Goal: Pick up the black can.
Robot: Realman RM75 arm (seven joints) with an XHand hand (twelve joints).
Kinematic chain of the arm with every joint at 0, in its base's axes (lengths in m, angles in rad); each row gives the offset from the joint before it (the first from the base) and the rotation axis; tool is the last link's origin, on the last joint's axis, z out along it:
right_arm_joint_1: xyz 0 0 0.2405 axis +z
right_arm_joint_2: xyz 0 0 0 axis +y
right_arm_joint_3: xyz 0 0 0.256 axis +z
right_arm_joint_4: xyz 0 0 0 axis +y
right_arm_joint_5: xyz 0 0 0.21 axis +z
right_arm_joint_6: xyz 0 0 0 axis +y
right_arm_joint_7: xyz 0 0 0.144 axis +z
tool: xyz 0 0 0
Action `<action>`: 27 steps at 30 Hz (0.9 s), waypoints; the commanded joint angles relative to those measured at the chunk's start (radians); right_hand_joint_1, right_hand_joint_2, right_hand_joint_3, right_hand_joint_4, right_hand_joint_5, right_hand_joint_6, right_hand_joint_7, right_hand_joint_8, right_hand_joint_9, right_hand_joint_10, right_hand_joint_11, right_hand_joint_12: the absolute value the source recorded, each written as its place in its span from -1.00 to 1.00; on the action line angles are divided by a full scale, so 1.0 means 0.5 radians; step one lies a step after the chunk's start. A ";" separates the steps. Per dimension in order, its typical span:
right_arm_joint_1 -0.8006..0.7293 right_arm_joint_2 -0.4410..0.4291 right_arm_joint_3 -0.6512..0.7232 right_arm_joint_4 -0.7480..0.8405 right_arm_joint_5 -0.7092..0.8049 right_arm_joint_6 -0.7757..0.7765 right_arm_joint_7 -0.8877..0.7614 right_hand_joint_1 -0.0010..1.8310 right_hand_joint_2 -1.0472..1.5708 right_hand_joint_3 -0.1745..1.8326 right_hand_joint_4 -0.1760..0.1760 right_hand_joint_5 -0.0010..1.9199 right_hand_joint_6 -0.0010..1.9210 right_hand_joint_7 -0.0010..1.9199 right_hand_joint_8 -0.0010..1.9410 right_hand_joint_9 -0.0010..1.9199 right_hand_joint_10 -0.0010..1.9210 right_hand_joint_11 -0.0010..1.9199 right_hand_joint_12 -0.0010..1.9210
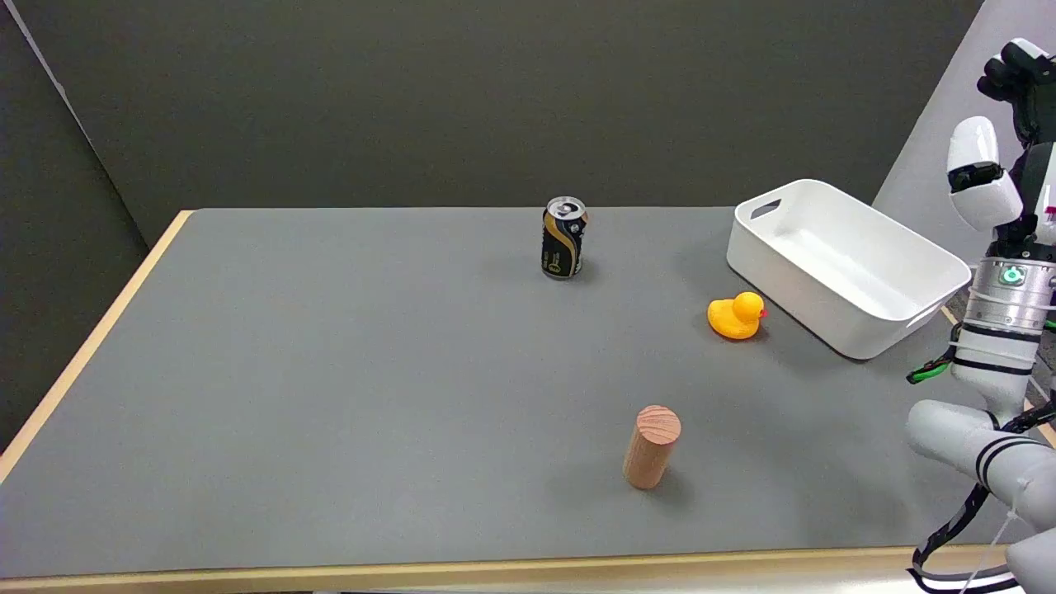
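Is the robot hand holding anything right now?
No. The robot hand is raised in the air at the far right, holding nothing. The black can stands alone on the table.

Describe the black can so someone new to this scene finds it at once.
Start at the grey table and look to its far edge, left of the white bin. The black can stands upright there, alone. It is dark with gold swirls and a silver top, unlike the yellow rubber duck beside the bin and the wooden cylinder nearer the camera.

Wooden cylinder [652,447] upright — yellow duck [736,316] beside white bin [846,268]
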 commanded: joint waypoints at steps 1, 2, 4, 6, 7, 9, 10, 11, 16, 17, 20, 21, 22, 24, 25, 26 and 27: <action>0.114 0.032 -0.008 -0.210 -0.106 -0.076 -0.003 -0.56 0.39 0.18 0.33 -0.72 -0.40 -0.56 -0.52 -0.63 -0.18 -0.94 0.11; 0.109 0.032 -0.008 -0.195 -0.101 -0.073 -0.003 -0.56 0.39 0.18 0.34 -0.72 -0.40 -0.56 -0.52 -0.63 -0.18 -0.94 0.10; 0.100 0.029 -0.002 -0.167 -0.091 -0.061 -0.003 -0.56 0.39 0.18 0.35 -0.72 -0.40 -0.56 -0.52 -0.63 -0.18 -0.94 0.10; 0.092 0.029 0.002 -0.136 -0.092 -0.054 -0.003 -0.56 0.39 0.18 0.35 -0.72 -0.40 -0.56 -0.51 -0.63 -0.18 -0.94 0.10; 0.087 0.030 0.008 -0.118 -0.102 -0.051 -0.003 -0.56 0.39 0.18 0.35 -0.72 -0.40 -0.56 -0.51 -0.63 -0.18 -0.94 0.10; 0.087 0.033 0.000 -0.080 -0.105 -0.048 -0.003 -0.55 0.39 0.18 0.35 -0.72 -0.40 -0.56 -0.51 -0.63 -0.18 -0.94 0.10; 0.086 0.035 -0.008 -0.042 -0.113 -0.046 -0.003 -0.55 0.39 0.18 0.35 -0.72 -0.40 -0.56 -0.51 -0.63 -0.18 -0.94 0.10; 0.084 0.038 -0.008 0.008 -0.137 -0.046 -0.003 -0.55 0.39 0.18 0.35 -0.72 -0.40 -0.56 -0.51 -0.63 -0.18 -0.94 0.10; 0.086 0.057 -0.019 0.280 -0.375 -0.148 -0.019 -0.55 0.38 0.18 0.36 -0.72 -0.40 -0.56 -0.51 -0.62 -0.17 -0.94 0.11; 0.094 0.057 -0.019 0.329 -0.436 -0.197 -0.020 -0.54 0.38 0.18 0.37 -0.72 -0.40 -0.56 -0.51 -0.62 -0.17 -0.94 0.11; 0.125 0.057 -0.040 0.512 -0.697 -0.453 -0.040 -0.52 0.37 0.18 0.37 -0.72 -0.42 -0.57 -0.51 -0.62 -0.18 -0.94 0.11; 0.142 0.051 -0.058 0.598 -0.785 -0.557 -0.087 -0.52 0.37 0.18 0.37 -0.72 -0.42 -0.57 -0.51 -0.63 -0.18 -0.94 0.11; 0.165 0.045 -0.100 0.697 -0.852 -0.673 -0.168 -0.52 0.37 0.18 0.37 -0.72 -0.43 -0.57 -0.51 -0.63 -0.18 -0.94 0.11; 0.209 0.031 -0.182 0.830 -0.935 -0.847 -0.295 -0.50 0.36 0.18 0.37 -0.73 -0.44 -0.57 -0.51 -0.64 -0.19 -0.94 0.12; 0.249 0.023 -0.238 0.889 -0.989 -0.943 -0.368 -0.50 0.35 0.17 0.37 -0.73 -0.44 -0.58 -0.51 -0.65 -0.19 -0.94 0.12; 0.278 0.014 -0.276 0.918 -1.010 -1.003 -0.409 -0.50 0.35 0.17 0.37 -0.73 -0.45 -0.58 -0.51 -0.66 -0.20 -0.94 0.12; 0.337 -0.006 -0.366 0.981 -1.031 -1.127 -0.482 -0.50 0.35 0.17 0.37 -0.73 -0.45 -0.58 -0.51 -0.66 -0.20 -0.94 0.12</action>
